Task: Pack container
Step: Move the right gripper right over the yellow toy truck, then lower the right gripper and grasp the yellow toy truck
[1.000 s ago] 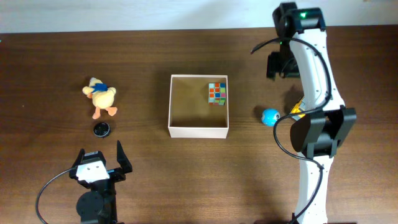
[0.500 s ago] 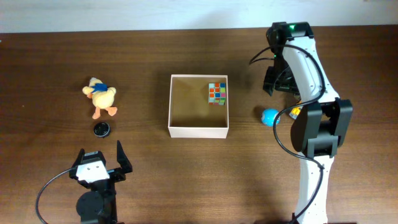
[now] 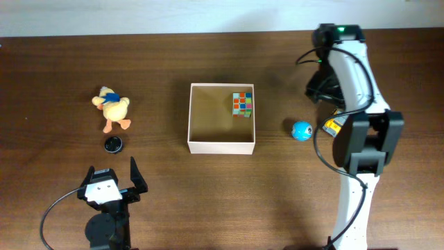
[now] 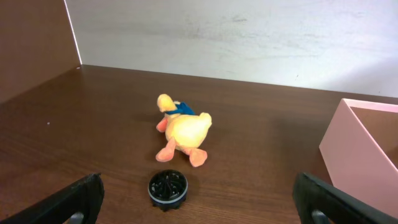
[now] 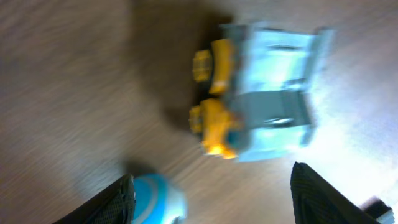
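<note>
Jaws of right gripper (image 5: 214, 186): apart with nothing between them, low over the dark wooden table (image 3: 173, 194); this wrist view is blurred.
Target, by my reading: small pale-blue toy vehicle with yellow wheels (image 5: 264, 99), just ahead of the fingers, not yet between them.
Hazard: glossy blue ball (image 3: 301, 130) lies near the vehicle and would likely roll if nudged.
Approach: centre the jaws across the vehicle's body, clear of its wheels and the ball, then lower and close.
Container: square shallow cardboard box with white walls and tan inside (image 3: 222, 147), mid-table, well left of this arm.
Contents: multicoloured puzzle cube (image 3: 242, 105) in its far right corner; the remaining floor is bare.
Left gripper (image 4: 202, 202): spread wide, empty, facing a yellow plush duck (image 4: 183, 127) and a black round disc (image 4: 168, 186).
</note>
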`<state>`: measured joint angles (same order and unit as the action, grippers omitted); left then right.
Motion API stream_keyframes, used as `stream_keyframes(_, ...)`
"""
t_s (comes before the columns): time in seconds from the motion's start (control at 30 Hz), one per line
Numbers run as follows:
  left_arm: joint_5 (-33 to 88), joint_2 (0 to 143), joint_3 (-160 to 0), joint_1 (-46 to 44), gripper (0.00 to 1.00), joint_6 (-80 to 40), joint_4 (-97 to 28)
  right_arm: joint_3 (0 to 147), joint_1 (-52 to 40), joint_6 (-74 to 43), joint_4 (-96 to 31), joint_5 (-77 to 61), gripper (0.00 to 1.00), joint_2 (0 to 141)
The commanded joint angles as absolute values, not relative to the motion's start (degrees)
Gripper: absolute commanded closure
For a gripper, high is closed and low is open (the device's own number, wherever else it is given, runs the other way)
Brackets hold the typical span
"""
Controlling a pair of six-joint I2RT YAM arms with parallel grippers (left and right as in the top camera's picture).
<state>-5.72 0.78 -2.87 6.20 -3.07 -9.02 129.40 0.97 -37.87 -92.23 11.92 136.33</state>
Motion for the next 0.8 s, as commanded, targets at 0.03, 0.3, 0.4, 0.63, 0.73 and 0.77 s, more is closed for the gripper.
stream_keyframes(0.03,-4.73,0.3,-2.52,6.5,0.01,-3.81,-8.84,129.19,4.93,-37.26,-93.03,10.0,0.36,135.41)
stream_keyframes(0.3,-4.71,0.3,-2.52,6.5,0.01,-3.81,-8.84,129.16,5.23,-29.43,-89.14,6.31,0.36,135.39)
stream_keyframes(0.4,-4.73,0.3,-2.52,6.5,0.01,-3.81,-8.84,129.16,5.34,-28.73,-86.7,5.74,0.36,135.39)
stream_keyframes(0.63,-4.71,0.3,-2.52,6.5,0.01,-3.81,-8.84,129.16,9.37,-28.91,-84.25,1.48,0.37,135.39)
stream_keyframes(0.73,-4.71,0.3,-2.52,6.5,0.01,-3.81,-8.84,129.16,10.98,-27.68,-84.6,-0.3,0.37,135.39)
stream_keyframes(0.77,-4.71,0.3,-2.52,6.5,0.01,-3.81,-8.84,129.16,11.27,-27.11,-84.73,-0.54,0.37,135.39)
